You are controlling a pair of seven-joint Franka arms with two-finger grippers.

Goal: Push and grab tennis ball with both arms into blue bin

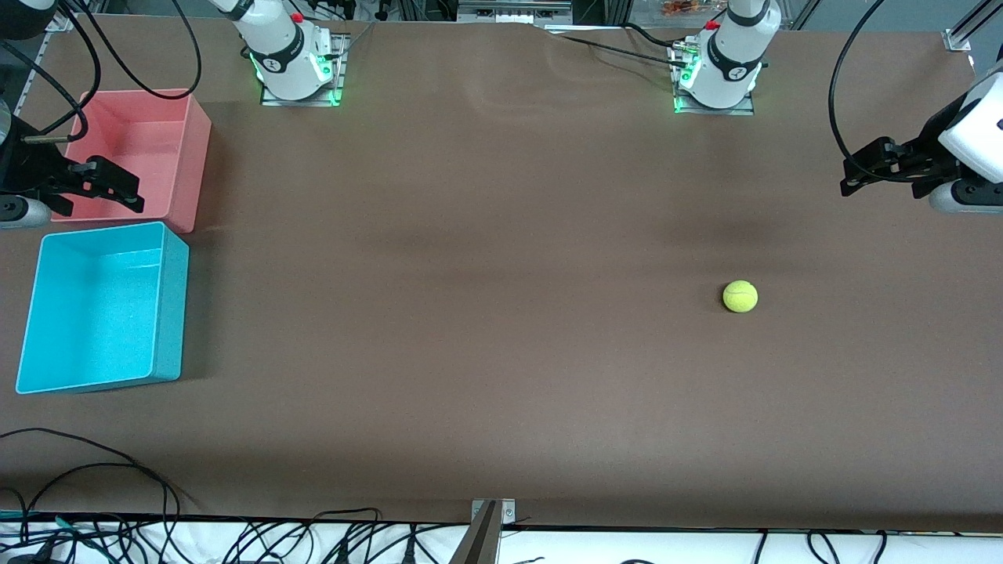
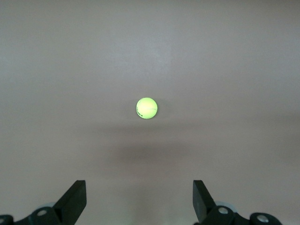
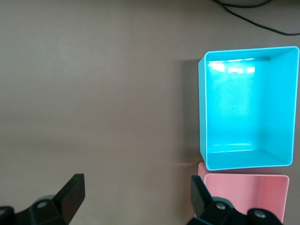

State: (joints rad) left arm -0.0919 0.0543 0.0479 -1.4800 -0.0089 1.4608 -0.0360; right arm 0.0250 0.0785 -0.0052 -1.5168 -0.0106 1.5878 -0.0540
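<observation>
Yellow-green and fuzzy, the tennis ball (image 1: 740,296) sits alone on the brown counter (image 1: 486,313) toward the left arm's end, well apart from the blue bin (image 1: 168,305), which stands at the right arm's end touching the pink bin (image 1: 197,149), nearer to the front camera. The left gripper (image 1: 850,177) hangs high over the bare counter with fingers (image 2: 75,199) released and empty. The right gripper (image 1: 129,196) hangs high over bare counter beside the pink bin, fingers (image 3: 72,192) likewise spread and holding nothing.

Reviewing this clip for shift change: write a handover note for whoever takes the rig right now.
Left gripper: open, empty, up at the left arm's end of the table.
Right gripper: open, empty, high over bare table beside the pink bin.
Tennis ball: loose on the table toward the left arm's end.
Blue bin: empty, at the right arm's end, beside the pink bin and nearer the front camera.
Done: nothing.
Left: push the ball across, grab it, drop it in.
</observation>
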